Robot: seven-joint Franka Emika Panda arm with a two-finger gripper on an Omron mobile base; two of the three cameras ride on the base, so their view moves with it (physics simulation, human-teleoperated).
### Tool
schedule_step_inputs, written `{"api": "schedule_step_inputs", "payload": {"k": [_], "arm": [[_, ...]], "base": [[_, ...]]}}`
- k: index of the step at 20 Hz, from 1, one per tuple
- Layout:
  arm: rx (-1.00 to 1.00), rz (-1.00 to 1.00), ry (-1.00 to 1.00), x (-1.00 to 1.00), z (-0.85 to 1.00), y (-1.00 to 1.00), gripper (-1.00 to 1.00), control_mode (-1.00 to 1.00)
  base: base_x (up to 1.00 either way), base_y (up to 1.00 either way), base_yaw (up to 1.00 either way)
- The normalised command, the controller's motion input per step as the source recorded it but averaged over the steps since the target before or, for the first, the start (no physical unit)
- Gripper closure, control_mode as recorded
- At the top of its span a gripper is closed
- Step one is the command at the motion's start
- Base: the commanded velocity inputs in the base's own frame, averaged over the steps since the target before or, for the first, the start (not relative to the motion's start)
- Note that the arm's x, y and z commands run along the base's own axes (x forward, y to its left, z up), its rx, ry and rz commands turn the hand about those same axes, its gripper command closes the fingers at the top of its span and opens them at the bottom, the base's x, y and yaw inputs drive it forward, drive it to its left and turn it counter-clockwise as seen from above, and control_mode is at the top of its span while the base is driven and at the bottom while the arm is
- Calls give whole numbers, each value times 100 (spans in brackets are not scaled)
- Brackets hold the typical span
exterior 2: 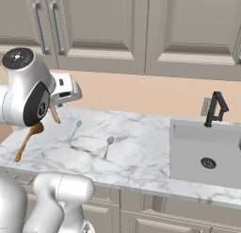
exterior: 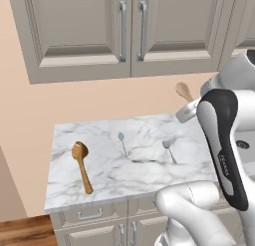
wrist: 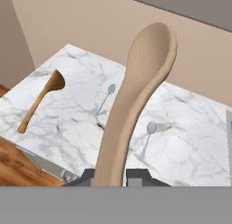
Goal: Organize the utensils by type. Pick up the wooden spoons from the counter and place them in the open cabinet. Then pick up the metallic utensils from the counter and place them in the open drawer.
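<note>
While I watch through the hand camera, the gripper [wrist: 113, 177] has its two dark fingertips closed nearly together on the handle of the pale wooden spoon [wrist: 136, 96], which stands up between them with its bowl at the top of that view. From the left base camera I see that same spoon's bowl [exterior: 183, 91] poking out past the arm, lifted off the counter [exterior: 99, 183] and in front of the peach wall. From the right base camera a short piece of its handle [exterior 2: 55, 115] hangs below the hand, above the left part of the marble. The larger orange-brown wooden spoon [exterior: 81, 165] lies flat near the left end of the counter, bowl toward the wall and handle toward the front edge; I also see it in the right base view [exterior 2: 28, 138], partly behind the arm. Near the middle of the slab lies the teal spoon [exterior: 122, 142], and to its right the silver spoon [exterior: 169, 147], the two apart from each other and well apart from the big wooden one. Both show in the hand view too, teal [wrist: 107, 97] and silver [wrist: 148, 136]. Closed wall cabinets [exterior: 124, 31] hang above the counter. A sink [exterior 2: 207, 154] with a black faucet [exterior 2: 215, 108] sits at the right end of the marble.
</note>
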Motion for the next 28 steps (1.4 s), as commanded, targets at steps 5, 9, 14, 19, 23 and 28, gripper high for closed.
{"api": "schedule_step_inputs", "payload": {"k": [5, 9, 14, 19, 23, 28], "arm": [[0, 0, -1, -5, 0, -10, 100, -100], [0, 0, -3, -18, 0, -4, 100, -100], [0, 0, -1, -12, 0, -7, 100, -100], [0, 0, 0, -2, 0, 0, 100, 100], [0, 0, 0, 0, 0, 0, 100, 100], [0, 0, 0, 0, 0, 0, 100, 100]], "base": [[0, 0, 0], [0, 0, 0], [0, 0, 0], [-10, -5, 0], [-19, -10, 0], [-52, -19, 0]]}}
